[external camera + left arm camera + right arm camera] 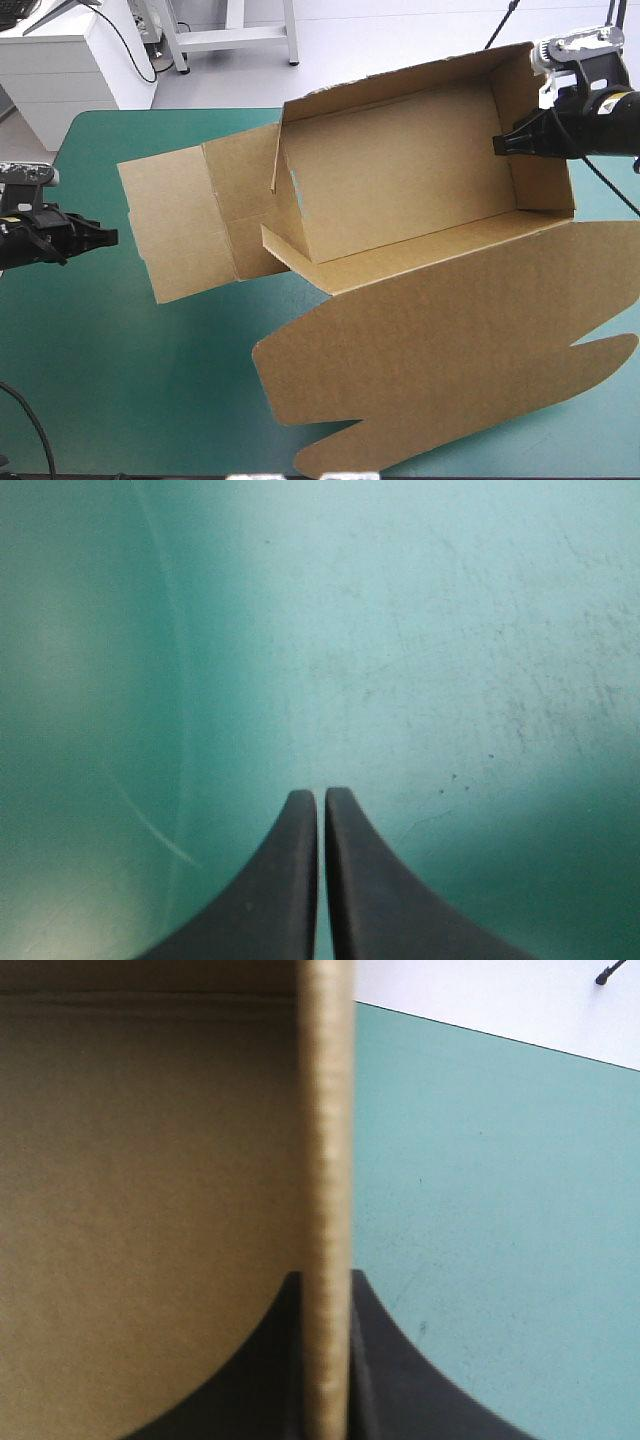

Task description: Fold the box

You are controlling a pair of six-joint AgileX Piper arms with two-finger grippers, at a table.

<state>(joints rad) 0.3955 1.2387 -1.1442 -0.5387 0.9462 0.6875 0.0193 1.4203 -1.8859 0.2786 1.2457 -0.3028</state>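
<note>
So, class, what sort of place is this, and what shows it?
Probably a robotics test bench: a teal-green table, the left tool shut, the right tool clamping a wall of the half-folded brown box.

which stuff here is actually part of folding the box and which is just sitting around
In the job:
- box, walls partly up, lid flat
- right gripper, shut on the box's right wall

Just there:
- left gripper, shut, over bare cover, apart from the box
- cover, teal-green, only the surface underneath
</note>
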